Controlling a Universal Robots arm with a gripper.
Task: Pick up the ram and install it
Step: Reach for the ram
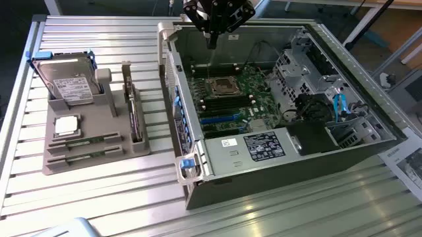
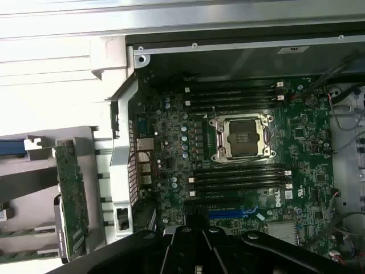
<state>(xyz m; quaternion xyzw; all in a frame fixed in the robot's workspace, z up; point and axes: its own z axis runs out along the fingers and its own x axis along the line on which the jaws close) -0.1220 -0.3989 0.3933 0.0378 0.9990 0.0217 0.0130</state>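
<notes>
Over the open case (image 1: 297, 173): fingers (image 1: 211, 39) shut together, gripping nothing.
Ram (image 1: 84, 143): lying in grey holder (image 1: 99, 126) on desk (image 1: 86, 197), 9 o'clock from case in exterior view, second ram (image 1: 82, 159) just beside it.

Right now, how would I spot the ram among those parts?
Find the grey holder on the exterior view's left, beside the open computer case. At its end opposite the hard drive lie two slim green strips: the ram, unlike the square silver processor chip beside them.
</notes>
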